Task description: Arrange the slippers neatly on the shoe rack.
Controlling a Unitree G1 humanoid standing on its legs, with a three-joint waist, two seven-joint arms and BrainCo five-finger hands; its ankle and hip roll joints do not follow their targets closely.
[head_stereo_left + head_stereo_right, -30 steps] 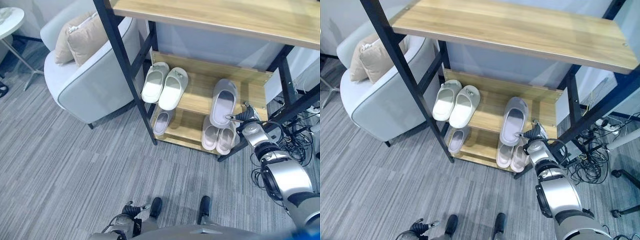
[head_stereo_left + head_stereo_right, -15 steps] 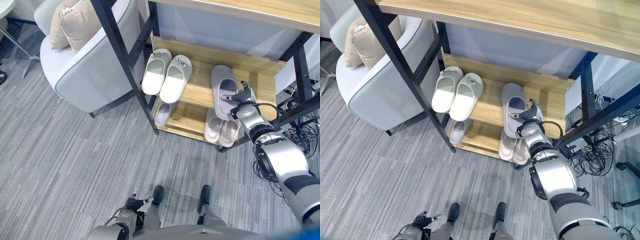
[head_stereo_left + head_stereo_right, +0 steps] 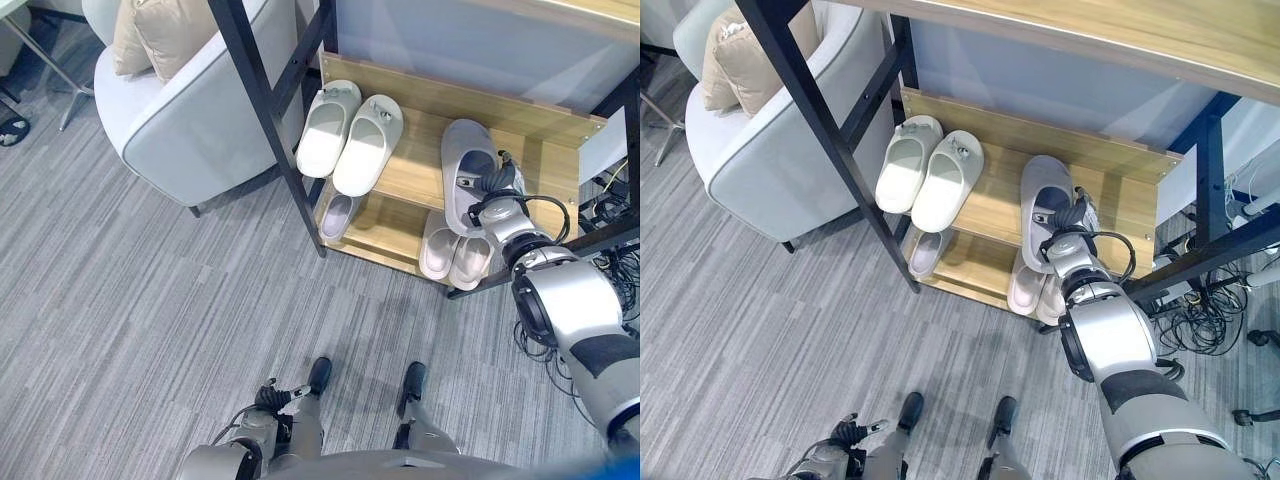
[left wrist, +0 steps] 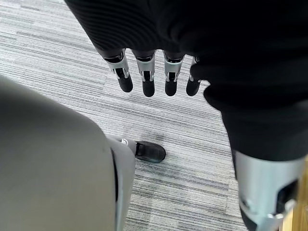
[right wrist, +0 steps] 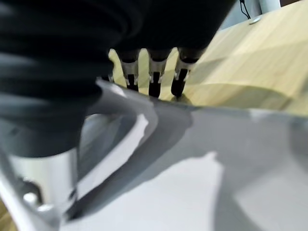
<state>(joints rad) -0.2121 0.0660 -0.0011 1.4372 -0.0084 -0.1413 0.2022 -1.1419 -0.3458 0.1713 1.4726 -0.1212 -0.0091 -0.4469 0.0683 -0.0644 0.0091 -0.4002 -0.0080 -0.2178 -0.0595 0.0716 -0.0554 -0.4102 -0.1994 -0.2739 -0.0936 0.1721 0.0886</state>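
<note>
Grey slipper [image 3: 468, 172] on the rack's middle shelf [image 3: 412, 172] is straddled at its side wall by the right robot hand [image 3: 494, 184]

Shelf [image 3: 415, 170] free between white pair [image 3: 348, 140], grey slipper [image 3: 468, 172].

Both head eyes look steeply down, sharing the shoe rack [image 3: 440, 110] — wrist cameras sit very close.
</note>
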